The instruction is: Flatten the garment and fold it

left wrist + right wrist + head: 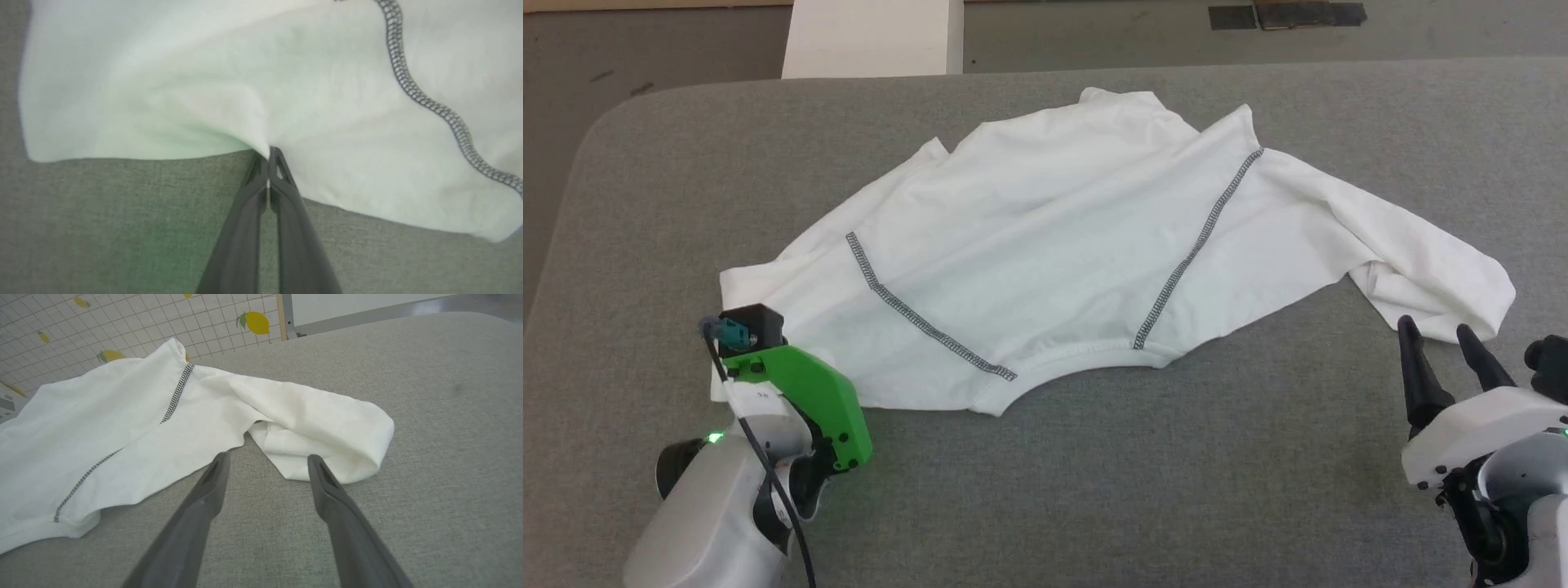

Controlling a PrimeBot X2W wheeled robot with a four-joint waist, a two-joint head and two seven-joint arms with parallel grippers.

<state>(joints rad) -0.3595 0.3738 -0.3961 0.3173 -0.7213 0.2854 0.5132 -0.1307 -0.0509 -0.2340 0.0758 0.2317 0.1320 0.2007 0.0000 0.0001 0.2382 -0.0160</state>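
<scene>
Grey table [1094,457], garment [1054,237] in left claw [269,152]

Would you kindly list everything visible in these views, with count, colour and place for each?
garment: one, white with dark grey zigzag stitching, spread on the table, right sleeve doubled over.
table: one, grey fabric top, under the garment.
box: one, white, beyond the table's far edge.
dark patches: two, blackish, on the floor beyond the table.
lemon-print panel: one, white grid with yellow lemons, behind the table in the right wrist view.
left gripper: one, dark fingers, shut on the garment's near-left edge.
right gripper: one, dark fingers, open, just short of the folded sleeve.
</scene>
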